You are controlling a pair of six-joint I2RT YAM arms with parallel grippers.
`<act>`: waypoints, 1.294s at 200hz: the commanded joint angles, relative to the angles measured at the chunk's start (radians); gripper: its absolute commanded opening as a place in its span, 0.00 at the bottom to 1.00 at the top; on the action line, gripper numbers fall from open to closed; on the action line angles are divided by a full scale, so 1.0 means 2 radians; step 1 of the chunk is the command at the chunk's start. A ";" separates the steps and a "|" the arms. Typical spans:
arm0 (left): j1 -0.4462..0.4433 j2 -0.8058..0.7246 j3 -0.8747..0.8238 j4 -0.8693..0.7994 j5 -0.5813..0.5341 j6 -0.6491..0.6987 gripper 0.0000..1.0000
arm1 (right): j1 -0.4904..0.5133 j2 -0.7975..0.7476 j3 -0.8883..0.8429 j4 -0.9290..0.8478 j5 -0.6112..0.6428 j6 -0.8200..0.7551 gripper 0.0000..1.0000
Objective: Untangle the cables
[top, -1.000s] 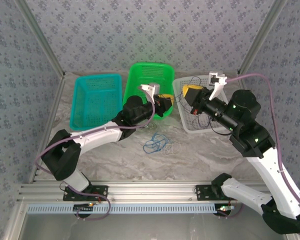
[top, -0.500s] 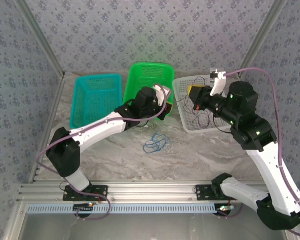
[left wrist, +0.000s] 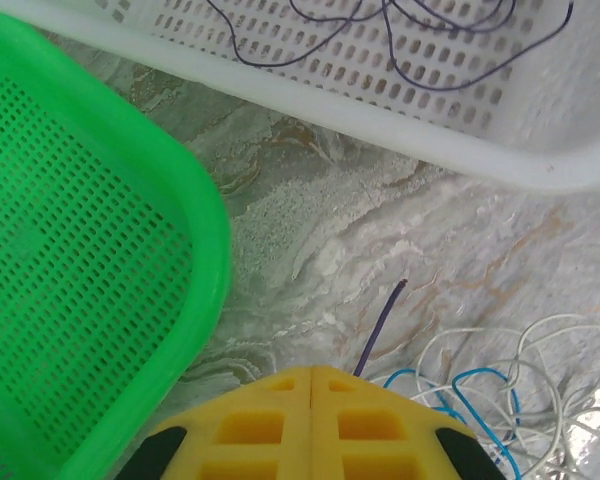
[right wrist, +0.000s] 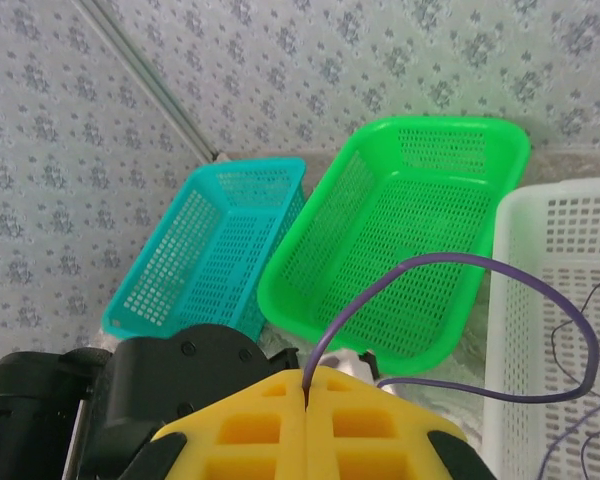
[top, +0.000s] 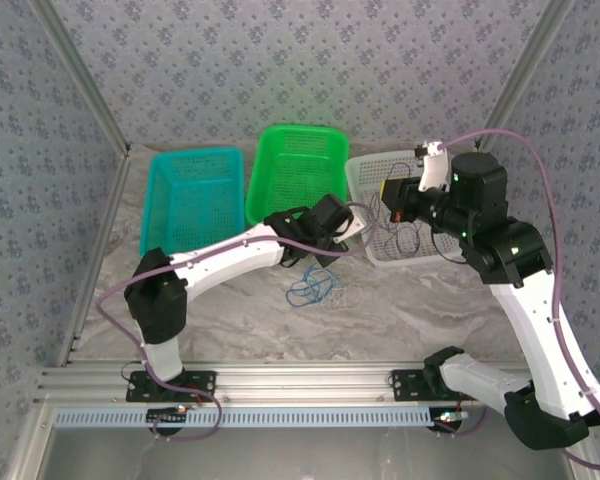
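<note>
Marbled tabletop (top: 280, 330), overhead view. Three perforated plastic baskets stand in a row at the far side: teal basket (top: 192, 200), green basket (top: 298, 160), white basket (top: 365, 170).
- Blue cable (top: 310, 290): loose coil on the bare table in front of the green basket. The pale cable (top: 352, 296) lies just beside it, the two overlapping.
- Dark purple cable (top: 412, 240): loops lie inside the white basket.
- Left gripper (top: 348, 230): low, at the gap between the green and white baskets.
- Right gripper (top: 387, 190): raised over the white basket's near-left part, probably to lift one strand clear of the others.

Left wrist view.
- Left gripper (left wrist: 312, 375): yellow fingers pressed together.
- A short dark purple cable end (left wrist: 382, 325) sticks up from behind one finger, off the seam. Whether it is caught cannot be told.
- Blue cable (left wrist: 480, 385) and pale cable (left wrist: 560, 340) tangle on the table just to the side.
- More purple loops rest on the white basket's floor.

Right wrist view.
- Right gripper (right wrist: 307, 385): fingers closed, pinching the dark purple cable (right wrist: 450, 260) at the seam.
- The cable arches up, then curves round and back to the left.
- Held high like this, the strand hangs apart from the others. The likely aim is to sort one colour per basket.
</note>
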 commanded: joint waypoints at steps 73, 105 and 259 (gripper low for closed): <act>-0.001 -0.060 -0.031 0.049 -0.111 -0.018 0.66 | -0.024 -0.013 0.023 -0.015 0.039 -0.046 0.00; 0.003 -0.120 -0.079 0.105 -0.119 -0.042 0.99 | -0.043 0.003 0.069 0.003 0.043 -0.068 0.00; 0.053 -0.287 -0.289 0.177 -0.071 -0.155 1.00 | -0.187 0.192 -0.069 0.034 0.017 -0.116 0.17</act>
